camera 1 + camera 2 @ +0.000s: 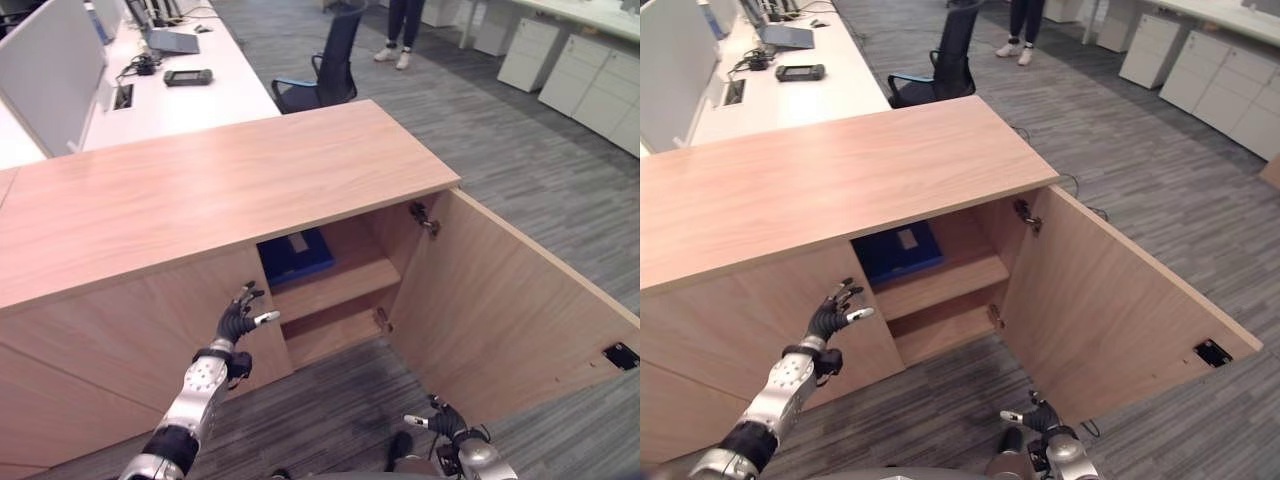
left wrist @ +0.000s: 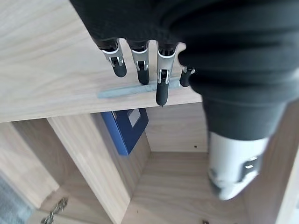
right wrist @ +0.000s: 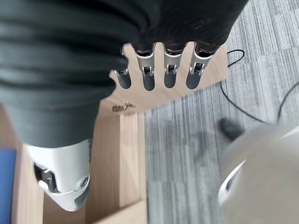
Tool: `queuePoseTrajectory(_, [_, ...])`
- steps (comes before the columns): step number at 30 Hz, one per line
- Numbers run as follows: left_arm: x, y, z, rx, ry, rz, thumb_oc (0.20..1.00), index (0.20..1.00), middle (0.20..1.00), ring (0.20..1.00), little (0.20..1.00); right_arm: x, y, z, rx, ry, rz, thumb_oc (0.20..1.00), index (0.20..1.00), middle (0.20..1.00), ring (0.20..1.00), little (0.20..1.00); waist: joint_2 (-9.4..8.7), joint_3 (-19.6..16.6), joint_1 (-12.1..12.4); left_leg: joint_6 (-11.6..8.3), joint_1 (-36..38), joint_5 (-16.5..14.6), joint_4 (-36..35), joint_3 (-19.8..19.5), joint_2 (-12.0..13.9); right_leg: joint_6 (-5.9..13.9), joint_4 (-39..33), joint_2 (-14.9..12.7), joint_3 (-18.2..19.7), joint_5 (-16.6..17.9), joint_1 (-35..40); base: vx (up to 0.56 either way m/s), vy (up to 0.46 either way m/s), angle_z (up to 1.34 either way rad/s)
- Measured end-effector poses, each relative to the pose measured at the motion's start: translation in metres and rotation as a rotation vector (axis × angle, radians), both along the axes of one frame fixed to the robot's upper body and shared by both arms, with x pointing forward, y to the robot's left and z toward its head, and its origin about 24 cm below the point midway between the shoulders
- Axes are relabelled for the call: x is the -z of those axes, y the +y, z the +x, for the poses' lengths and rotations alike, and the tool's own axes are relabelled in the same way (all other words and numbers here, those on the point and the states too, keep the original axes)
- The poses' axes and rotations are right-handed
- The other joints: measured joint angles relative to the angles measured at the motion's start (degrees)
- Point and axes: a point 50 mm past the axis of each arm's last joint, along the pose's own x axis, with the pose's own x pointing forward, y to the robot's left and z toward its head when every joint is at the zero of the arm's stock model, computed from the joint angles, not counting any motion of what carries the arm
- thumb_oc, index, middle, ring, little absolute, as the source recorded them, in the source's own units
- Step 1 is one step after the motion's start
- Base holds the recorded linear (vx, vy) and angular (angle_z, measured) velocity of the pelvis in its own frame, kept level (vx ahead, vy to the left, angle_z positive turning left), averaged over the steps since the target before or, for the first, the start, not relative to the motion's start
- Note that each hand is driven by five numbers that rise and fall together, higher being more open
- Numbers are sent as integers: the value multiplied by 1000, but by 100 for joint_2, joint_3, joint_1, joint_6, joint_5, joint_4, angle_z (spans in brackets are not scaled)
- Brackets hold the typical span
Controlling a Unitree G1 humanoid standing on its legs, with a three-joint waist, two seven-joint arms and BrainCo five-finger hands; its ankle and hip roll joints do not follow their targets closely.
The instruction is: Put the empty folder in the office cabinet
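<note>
A low light-wood office cabinet (image 1: 200,190) stands in front of the robot, its right-hand wooden door (image 1: 500,310) swung wide open towards the near right. Inside, on the upper wooden shelf (image 1: 335,285), lies a flat dark-blue folder (image 1: 297,255) with a small pale label (image 1: 298,242) on its cover; whatever is written on that label is too small to read. The lower compartment beneath the shelf shows bare wood.

The left robot hand (image 1: 240,318) is raised in front of the closed left door panel (image 1: 130,330), just left of the opening, its silver dark-tipped fingers (image 2: 162,79) spread straight and holding nothing. The right robot hand (image 1: 445,422) hangs low at the near edge, close to the bottom of the open door, its fingers (image 3: 170,74) likewise straight and apart with nothing in them.

Beyond the cabinet, a long white desk surface (image 1: 210,100) carries a dark handheld device (image 1: 188,76) and a grey laptop (image 1: 172,41). A black office chair (image 1: 325,70) stands at its right end, and a person's legs (image 1: 400,30) show at the far side on the grey carpet floor (image 1: 520,160).
</note>
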Motion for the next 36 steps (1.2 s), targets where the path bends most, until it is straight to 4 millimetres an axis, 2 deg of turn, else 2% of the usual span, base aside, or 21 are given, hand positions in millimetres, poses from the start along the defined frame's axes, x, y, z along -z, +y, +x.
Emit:
queuePoseTrajectory(3, [16, 11, -14, -58, 86, 9, 1000, 1000, 1000, 1000, 1000, -4, -24, -5, 35, 8, -59, 1000, 1000, 1000, 1000, 1000, 359, -120, 22, 79, -48, -33, 243, 55, 252, -140, -355, 397, 331, 38, 46, -11, -189, -54])
queuePoseTrajectory(7, [25, 29, -24, -116, 159, 37, 1000, 1000, 1000, 1000, 1000, -5, -41, -15, 44, 35, -104, 1000, 1000, 1000, 1000, 1000, 576, -135, -41, 278, -77, -284, 571, -72, 529, -177, -550, 727, 611, 26, 28, 13, -217, -42])
queuePoseTrajectory(8, [24, 31, -23, -120, 155, 42, 1000, 1000, 1000, 1000, 1000, -5, -44, -17, 43, 41, -111, 1000, 1000, 1000, 1000, 1000, 625, -166, -71, 211, -136, -535, 596, -100, 605, -178, -543, 808, 566, 14, -59, -7, -131, -21])
queuePoseTrajectory(10, [20, 37, -22, -122, 144, 60, 1000, 1000, 1000, 1000, 1000, -5, -47, -18, 54, 55, -117, 1000, 1000, 1000, 1000, 1000, 704, -202, -75, 16, -296, -497, 607, -7, 697, -198, -229, 810, 738, 27, -283, 4, -202, -21])
queuePoseTrajectory(11, [21, 40, -25, -121, 158, 80, 1000, 1000, 1000, 1000, 1000, -4, -48, -19, 53, 60, -115, 1000, 1000, 1000, 1000, 1000, 614, -192, -105, -234, -274, -466, 634, 149, 649, -227, 851, 729, 967, -490, -748, 0, -197, -21])
queuePoseTrajectory(13, [25, 46, -32, -124, 196, 112, 1000, 1000, 1000, 1000, 1000, -4, -49, -21, 64, 62, -114, 1000, 1000, 1000, 1000, 1000, 545, -170, -160, -424, -125, -475, 766, 186, 590, -448, 1126, 684, 1025, -868, -814, 26, -162, -28])
queuePoseTrajectory(15, [36, 57, -46, -141, 282, 162, 1000, 1000, 1000, 1000, 1000, -6, -52, -10, 82, 55, -116, 1000, 1000, 1000, 1000, 1000, 707, -127, -176, -512, -221, -343, 1354, 439, 856, -474, 693, 979, 1203, -901, -697, 19, -93, -77])
queuePoseTrajectory(16, [45, 63, -57, -167, 355, 185, 1000, 1000, 1000, 1000, 1000, -6, -53, -8, 85, 59, -122, 1000, 1000, 1000, 1000, 1000, 704, -115, -172, -326, -258, -75, 1700, 389, 959, -459, 155, 1098, 1315, -817, -378, 40, -57, -118])
queuePoseTrajectory(17, [55, 69, -72, -181, 437, 222, 1000, 1000, 1000, 1000, 1000, -7, -56, -8, 83, 60, -134, 1000, 1000, 1000, 1000, 1000, 575, -79, -168, -244, -376, 135, 2054, -103, 803, -607, -692, 1112, 1657, -559, 105, 49, -45, -95])
queuePoseTrajectory(18, [55, 69, -73, -180, 440, 224, 1000, 1000, 1000, 1000, 1000, -7, -57, -8, 83, 60, -135, 1000, 1000, 1000, 1000, 1000, 555, -87, -168, -250, -387, 130, 2030, -159, 779, -604, -744, 1101, 1694, -539, 121, 51, -19, -72])
queuePoseTrajectory(19, [59, 67, -77, -158, 466, 248, 1000, 1000, 1000, 1000, 1000, -11, -64, -7, 89, 55, -160, 1000, 1000, 1000, 1000, 1000, 454, -78, -165, -267, -440, -81, 1220, -564, 268, -554, -1259, 995, 1868, -370, 216, 15, -2, -26])
queuePoseTrajectory(20, [60, 65, -77, -142, 468, 254, 1000, 1000, 1000, 1000, 1000, -12, -67, -7, 92, 53, -166, 1000, 1000, 1000, 1000, 1000, 438, -67, -163, -264, -477, -80, 858, -656, 97, -515, -1374, 960, 1873, -344, 229, 30, -17, -22])
queuePoseTrajectory(21, [62, 58, -75, -113, 471, 255, 1000, 1000, 1000, 1000, 1000, -12, -69, -9, 101, 57, -170, 1000, 1000, 1000, 1000, 1000, 535, -3, -198, -151, -454, -116, 215, -863, -132, -278, -1615, 1045, 1846, -190, 283, 78, -21, -16])
queuePoseTrajectory(22, [66, 51, -76, -82, 480, 259, 1000, 1000, 1000, 1000, 1000, -11, -71, -12, 104, 73, -174, 1000, 1000, 1000, 1000, 1000, 815, 43, -105, -4, -370, -383, 81, -1007, 40, -185, -1734, 1379, 1740, -17, 359, 70, -17, -39])
queuePoseTrajectory(23, [70, 47, -80, -57, 506, 251, 1000, 1000, 1000, 1000, 1000, -8, -66, -12, 104, 81, -159, 1000, 1000, 1000, 1000, 1000, 824, 44, -32, -22, -393, -349, 120, -831, 94, -225, -1529, 1403, 1726, 74, 324, 71, -17, -69])
queuePoseTrajectory(26, [90, 12, -100, 127, 597, 205, 1000, 1000, 1000, 1000, 1000, -5, -59, -8, 149, 79, -113, 1000, 1000, 1000, 1000, 1000, 469, 41, -84, -25, -241, -306, 70, -353, -66, -182, 354, 1059, 1749, -467, -390, 35, -7, -46])
queuePoseTrajectory(27, [97, 1, -107, 160, 634, 182, 1000, 1000, 1000, 1000, 1000, -5, -60, -9, 164, 78, -112, 1000, 1000, 1000, 1000, 1000, 360, 0, -158, -45, -196, -259, 86, -334, -101, -370, 424, 1032, 1782, -642, -427, 28, 1, -14])
queuePoseTrajectory(30, [106, -27, -114, 231, 664, 133, 1000, 1000, 1000, 1000, 1000, -13, -77, -6, 229, 45, -127, 1000, 1000, 1000, 1000, 1000, 344, -35, -369, 18, -91, -153, 133, -379, -30, -424, 104, 1163, 1814, -568, -250, 16, 6, -16])
queuePoseTrajectory(32, [103, -25, -105, 233, 643, 135, 1000, 1000, 1000, 1000, 1000, -29, -109, -5, 294, 9, -192, 1000, 1000, 1000, 1000, 1000, 410, -45, -394, 48, -31, -142, 289, -549, 5, -465, -328, 1222, 1887, -341, 81, 1, 9, -32])
queuePoseTrajectory(35, [101, -22, -99, 226, 630, 144, 1000, 1000, 1000, 1000, 1000, -43, -132, -5, 312, -10, -262, 1000, 1000, 1000, 1000, 1000, 445, -83, -417, 47, 38, -143, 356, -692, 37, -411, -874, 1253, 1870, -144, 472, -2, 6, -5])
queuePoseTrajectory(36, [100, -22, -96, 247, 622, 161, 1000, 1000, 1000, 1000, 1000, -61, -152, 8, 331, -57, -299, 1000, 1000, 1000, 1000, 1000, 549, -136, -421, 47, 46, -143, 343, -696, 32, -364, -1237, 1265, 1858, 43, 646, 0, 0, 0])
